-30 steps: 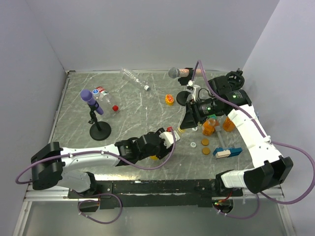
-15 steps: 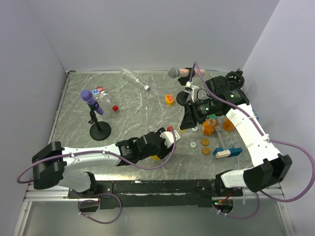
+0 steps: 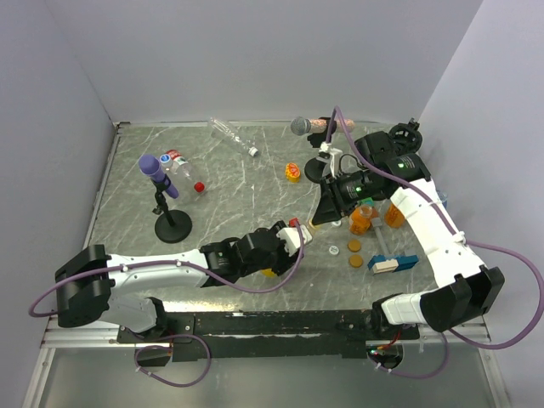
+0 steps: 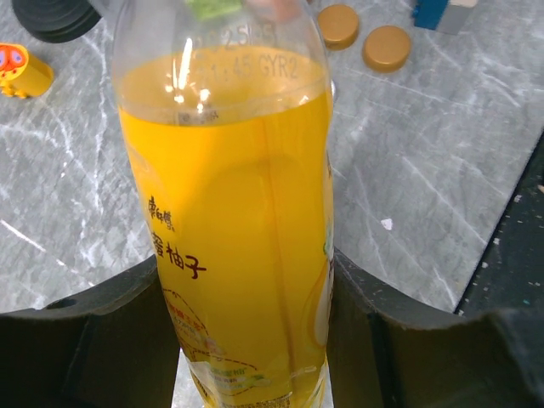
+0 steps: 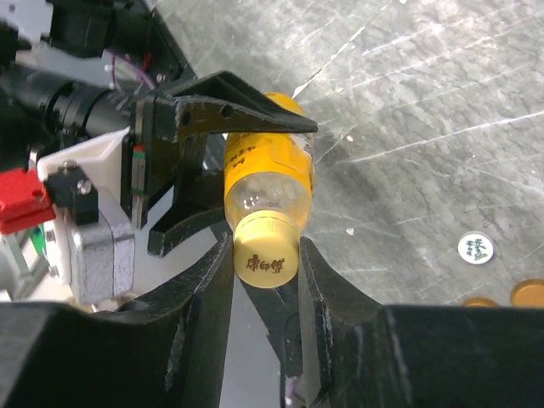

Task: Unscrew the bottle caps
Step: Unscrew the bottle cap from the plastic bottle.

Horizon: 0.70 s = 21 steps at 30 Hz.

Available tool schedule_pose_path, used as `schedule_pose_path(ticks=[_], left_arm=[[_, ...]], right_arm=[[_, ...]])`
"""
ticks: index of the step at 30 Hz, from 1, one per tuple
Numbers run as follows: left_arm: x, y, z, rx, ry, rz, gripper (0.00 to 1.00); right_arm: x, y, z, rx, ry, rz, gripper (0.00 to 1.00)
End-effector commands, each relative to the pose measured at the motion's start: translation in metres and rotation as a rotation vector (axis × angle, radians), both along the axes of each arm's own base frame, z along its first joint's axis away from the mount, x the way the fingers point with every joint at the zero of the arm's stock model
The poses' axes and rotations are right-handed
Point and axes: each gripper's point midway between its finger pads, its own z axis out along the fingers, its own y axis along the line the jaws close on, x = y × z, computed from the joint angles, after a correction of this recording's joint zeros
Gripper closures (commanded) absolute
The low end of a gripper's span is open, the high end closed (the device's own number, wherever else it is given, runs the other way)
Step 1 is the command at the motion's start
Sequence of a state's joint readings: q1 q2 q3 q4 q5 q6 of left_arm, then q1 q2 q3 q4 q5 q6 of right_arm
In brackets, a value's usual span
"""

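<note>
Cap [image 5: 265, 262] — yellow — newly clamped, right fingers [image 5: 204, 297]

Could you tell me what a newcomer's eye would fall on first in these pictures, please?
The bright orange juice bottle near the middle of the scene stands out first, gripped around its body by the left gripper. The right gripper is closed on its yellow cap. A purple microphone stands at the left.
</note>
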State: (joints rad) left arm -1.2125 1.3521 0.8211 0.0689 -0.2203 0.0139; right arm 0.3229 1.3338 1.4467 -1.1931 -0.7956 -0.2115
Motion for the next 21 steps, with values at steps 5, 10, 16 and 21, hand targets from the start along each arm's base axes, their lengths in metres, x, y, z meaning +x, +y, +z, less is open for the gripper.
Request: schedule_pose_path(ticks=[5, 10, 16, 21], left_arm=[[-0.023, -0.017, 0.067, -0.248, -0.019, -0.243, 0.95], [-0.033, -0.003, 0.071, -0.279, 0.033, -0.435, 0.95], [-0.021, 0.015, 0.072, -0.244, -0.012, -0.44, 0.95], [-0.007, 0.023, 0.055, -0.179, -0.024, -0.369, 0.95]], right_arm=[[-0.038, 0.022, 0.022, 0.134, -0.182, 0.414, 0.92], [-0.051, 0.035, 0.018, 0.15, -0.535, 0.703, 0.9], [-0.032, 0.048, 0.016, 0.163, -0.646, 0.751, 0.88], [-0.018, 0.052, 0.021, 0.141, -0.555, 0.627, 0.59]])
